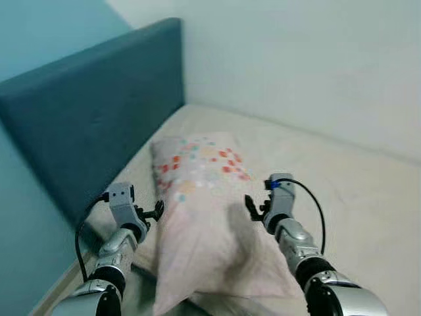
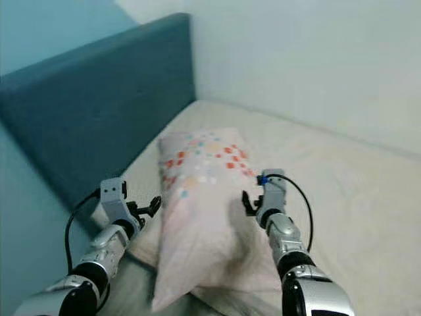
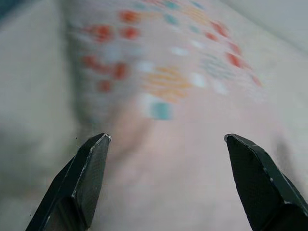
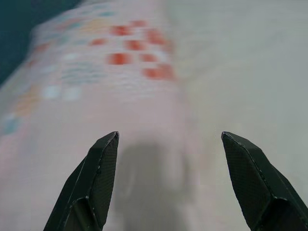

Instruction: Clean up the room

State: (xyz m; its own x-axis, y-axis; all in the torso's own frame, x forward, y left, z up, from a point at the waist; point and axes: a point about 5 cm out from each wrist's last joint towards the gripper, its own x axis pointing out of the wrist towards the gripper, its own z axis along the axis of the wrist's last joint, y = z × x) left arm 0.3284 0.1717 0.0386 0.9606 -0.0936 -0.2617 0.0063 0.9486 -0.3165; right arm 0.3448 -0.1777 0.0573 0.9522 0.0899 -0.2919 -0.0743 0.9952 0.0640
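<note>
A pale pink pillow (image 1: 207, 217) with red, teal and yellow squares lies lengthwise on the beige mattress (image 1: 355, 197), its patterned end toward the headboard. My left gripper (image 1: 152, 212) hovers open at the pillow's left edge; the left wrist view has its fingers (image 3: 86, 180) spread over the patterned fabric (image 3: 168, 86). My right gripper (image 1: 253, 207) hangs open just above the pillow's right side, casting a shadow on it. The right wrist view looks between wide-apart fingertips (image 4: 98, 178) at the pillow (image 4: 96, 82). Nothing is held by either gripper.
A padded dark teal headboard (image 1: 92, 112) stands along the left, against a teal wall. A white wall (image 1: 309, 66) borders the mattress at the back. The mattress stretches bare to the right of the pillow (image 2: 355, 191).
</note>
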